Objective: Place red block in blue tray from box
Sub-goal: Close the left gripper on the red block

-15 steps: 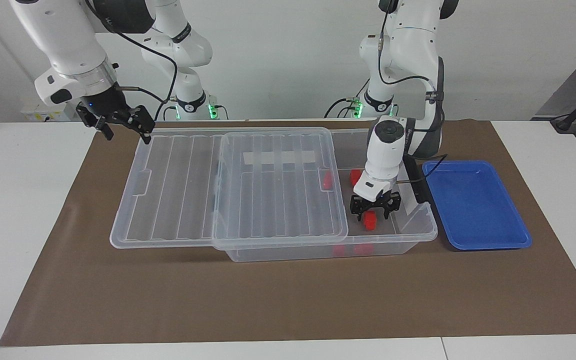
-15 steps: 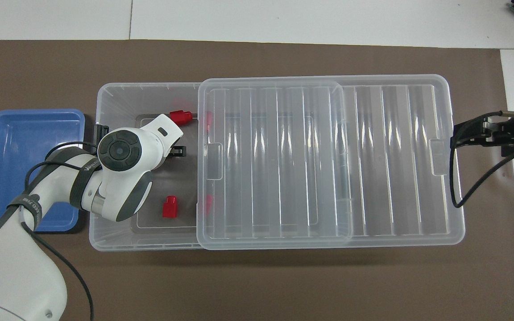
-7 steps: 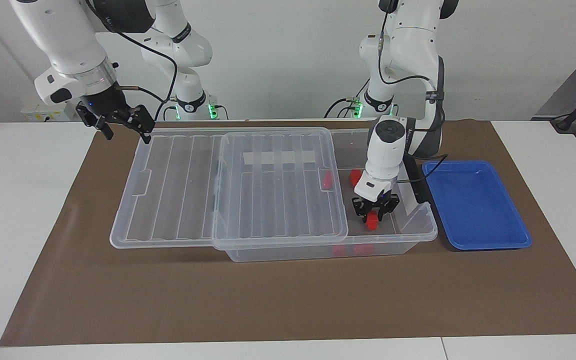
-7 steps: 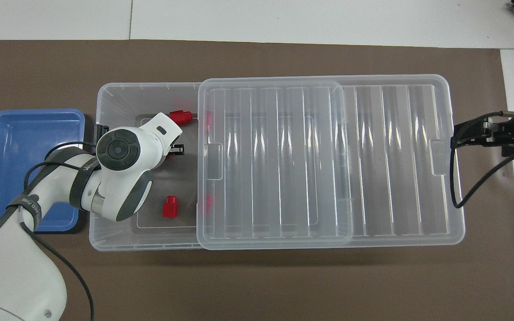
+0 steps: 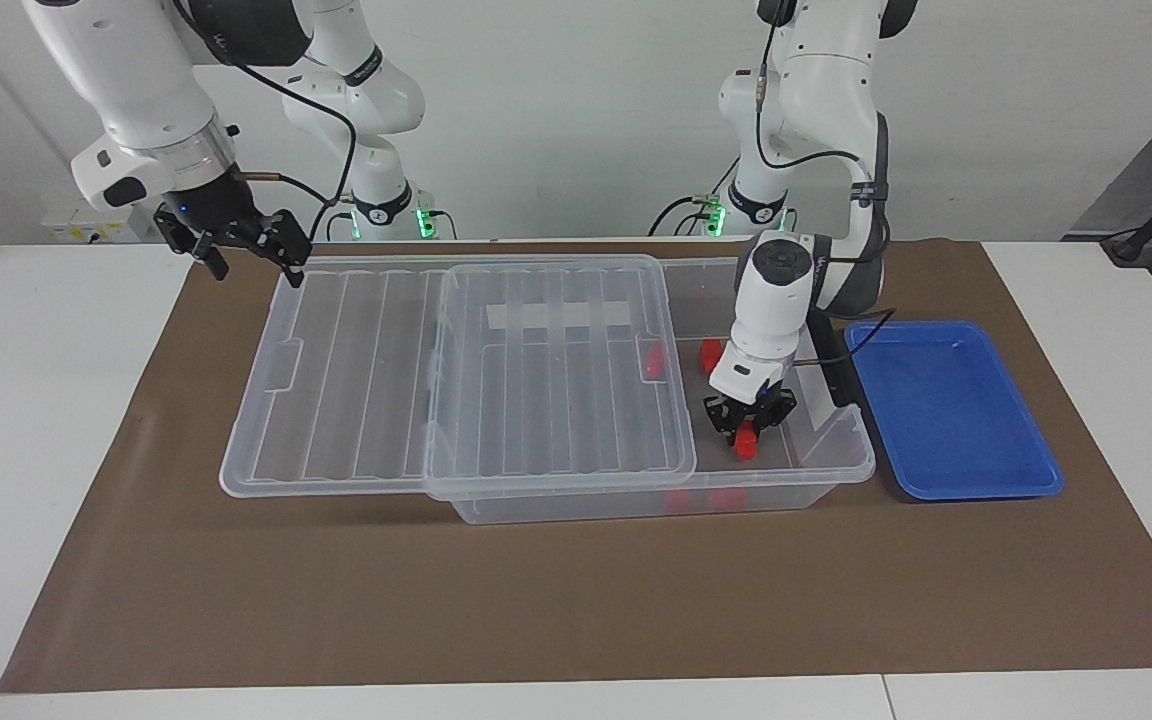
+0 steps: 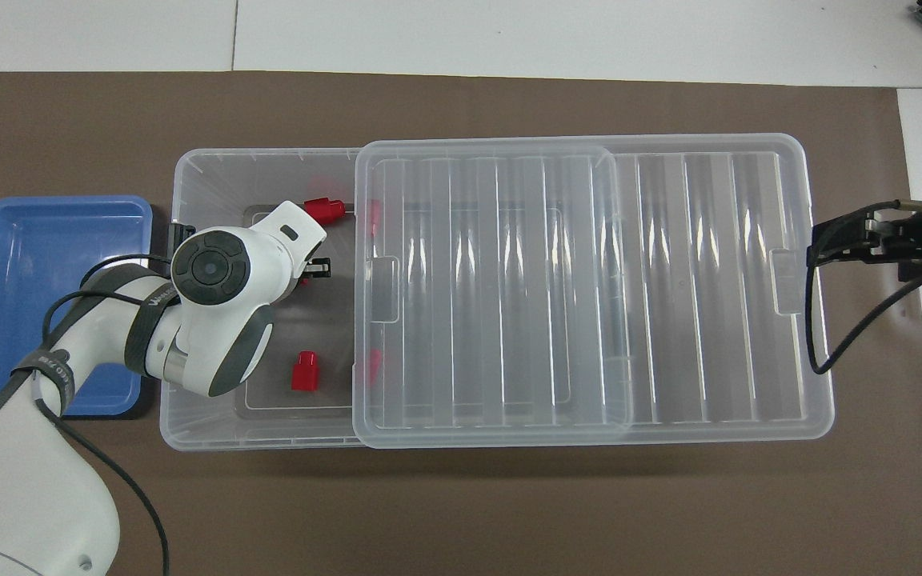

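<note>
Right gripper (image 5: pixel 246 245): waiting up in the air over the lid's overhanging end, at the right arm's end, black fingers spread wide, nothing between them.
Left arm: white glossy shell with grey joints, reaching down into the uncovered end of the box; in the overhead view its wrist hides most of the gripper.
Left gripper (image 5: pixel 748 428): down inside the box, black fingers clamped tight on the red block.
Red block (image 5: pixel 744 440): small, boxy, bright red plastic, low in the box's open end, pinched between the fingertips; whether it touches the floor, cannot tell.
Other red blocks: one (image 6: pixel 303 373) on the box floor nearer the robots, one (image 6: pixel 323 210) farther out, more showing only as red blurs through the lid's edge and the clear wall.
Box (image 5: pixel 836 470): big clear plastic bin, rounded corners, smooth see-through walls, a white strip label showing through.
Lid (image 5: pixel 556 370): ribbed transparent plastic, slid toward the right arm's end, covering most of the box and overhanging it.
Blue tray (image 5: pixel 976 480): shallow rectangle, raised rim, rounded corners, glossy blue, just beside the box at the left arm's end, holding nothing.
Surface: matte brown mat (image 5: pixel 536 600) over a white table (image 5: pixel 36 400).
Room: plain pale wall at the robots' backs, green lights at the arm bases.
Cut off: both arms' upper parts leave the facing view.
</note>
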